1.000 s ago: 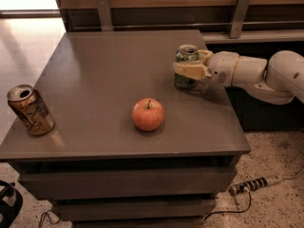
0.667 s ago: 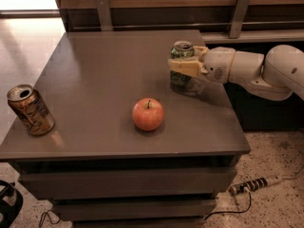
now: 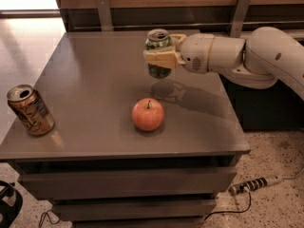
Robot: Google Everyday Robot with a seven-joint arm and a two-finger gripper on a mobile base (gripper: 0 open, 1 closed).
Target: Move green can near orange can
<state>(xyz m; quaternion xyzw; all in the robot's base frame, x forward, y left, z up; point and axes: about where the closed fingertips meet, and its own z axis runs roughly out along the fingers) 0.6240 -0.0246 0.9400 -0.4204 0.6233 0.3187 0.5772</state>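
Observation:
The green can (image 3: 158,42) with a silver top is held upright in my gripper (image 3: 163,52), lifted clear above the grey table (image 3: 85,75); its shadow falls on the tabletop below. The gripper's pale fingers (image 3: 159,59) are shut around the can's body, with the white arm reaching in from the right. The orange can (image 3: 30,110), orange-gold and brown with a silver top, stands slightly tilted at the table's front left corner, far to the left of the gripper.
A red-orange apple (image 3: 148,114) sits on the table in front of the held can, between it and the front edge. A wooden wall with metal brackets (image 3: 104,12) runs behind the table. A power strip (image 3: 254,184) lies on the floor at right.
The gripper has lifted the green can off the table and carried it left, away from the right edge and toward the table's middle. The apple and orange can have not moved.

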